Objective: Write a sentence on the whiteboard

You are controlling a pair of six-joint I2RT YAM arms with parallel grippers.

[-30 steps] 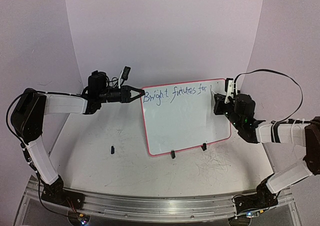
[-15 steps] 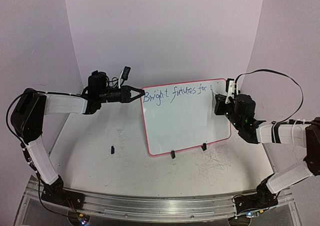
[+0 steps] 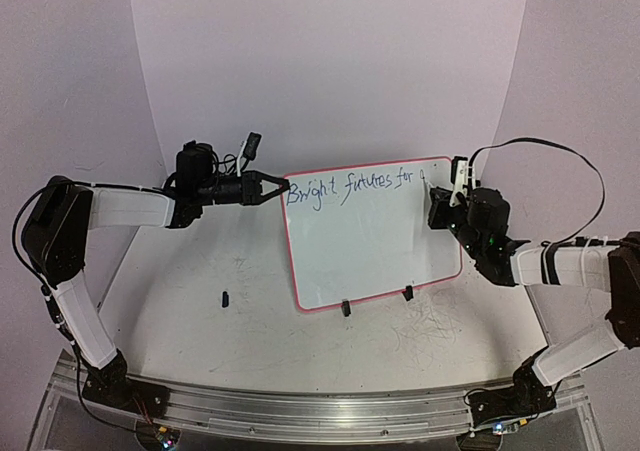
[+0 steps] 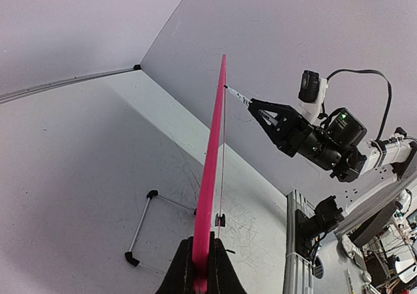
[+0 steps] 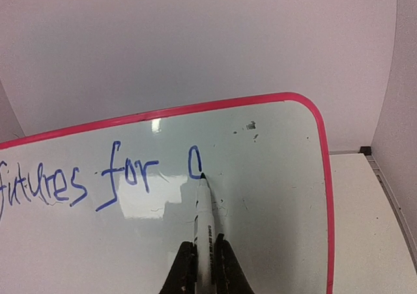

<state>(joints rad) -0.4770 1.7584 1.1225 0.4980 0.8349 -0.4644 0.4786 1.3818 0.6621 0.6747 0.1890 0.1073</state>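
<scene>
Right wrist view: right pincer (image 5: 204, 247) closed on a white marker (image 5: 204, 206), its tip touching the whiteboard (image 5: 280, 196) at a blue "a". The sentence (image 5: 98, 176) reads "futures for a" here. On the board's pink left rim, the left pincer (image 4: 201, 251) is clamped. Board stands tilted on the worktop (image 3: 240, 321), on two black clip feet (image 3: 345, 308).

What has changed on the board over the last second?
Very little. The right gripper, shut on the marker, barely shifted, and the stroke after "for" in the sentence appears to have grown into a small loop, the tip now at its lower right. The left gripper still pinches the whiteboard by its left edge; the board has not moved.
</scene>
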